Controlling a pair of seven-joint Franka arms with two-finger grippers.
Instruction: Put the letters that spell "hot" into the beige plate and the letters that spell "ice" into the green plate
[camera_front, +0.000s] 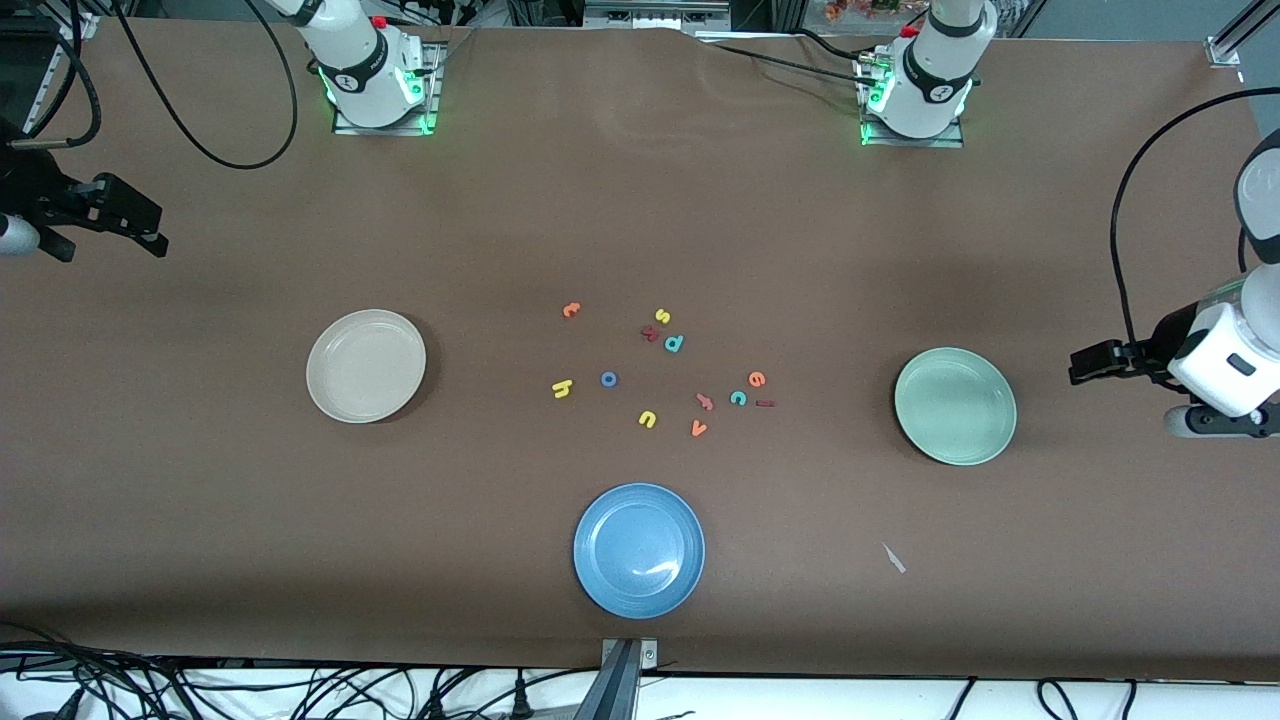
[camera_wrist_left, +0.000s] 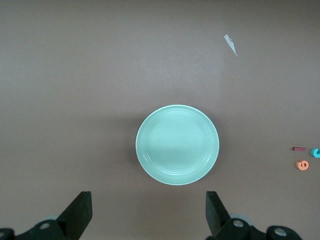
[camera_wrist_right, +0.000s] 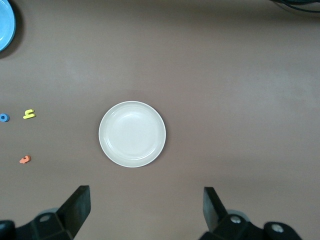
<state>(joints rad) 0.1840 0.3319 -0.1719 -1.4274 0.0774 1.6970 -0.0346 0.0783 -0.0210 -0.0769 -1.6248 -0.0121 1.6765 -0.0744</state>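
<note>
The beige plate (camera_front: 366, 365) (camera_wrist_right: 132, 133) lies toward the right arm's end, the green plate (camera_front: 955, 406) (camera_wrist_left: 177, 145) toward the left arm's end; nothing lies in either. Between them are scattered the yellow h (camera_front: 562, 389) (camera_wrist_right: 29, 114), blue o (camera_front: 609, 379) (camera_wrist_right: 4, 117), orange t (camera_front: 571, 310) (camera_wrist_right: 24, 159), dark red i (camera_front: 765, 403) (camera_wrist_left: 299, 148), teal c (camera_front: 738, 398) (camera_wrist_left: 315, 152) and orange e (camera_front: 757, 379) (camera_wrist_left: 302, 164). My right gripper (camera_front: 115, 235) (camera_wrist_right: 146, 207) hangs open high above the table near the beige plate. My left gripper (camera_front: 1095, 362) (camera_wrist_left: 148, 210) hangs open high near the green plate.
A blue plate (camera_front: 639, 550) (camera_wrist_right: 5, 25) lies near the front edge. Other letters sit among the task's: yellow s (camera_front: 662, 316), dark red k (camera_front: 650, 333), teal p (camera_front: 674, 343), yellow u (camera_front: 647, 419), orange v (camera_front: 698, 429). A white paper scrap (camera_front: 893, 558) (camera_wrist_left: 231, 44) lies by the green plate.
</note>
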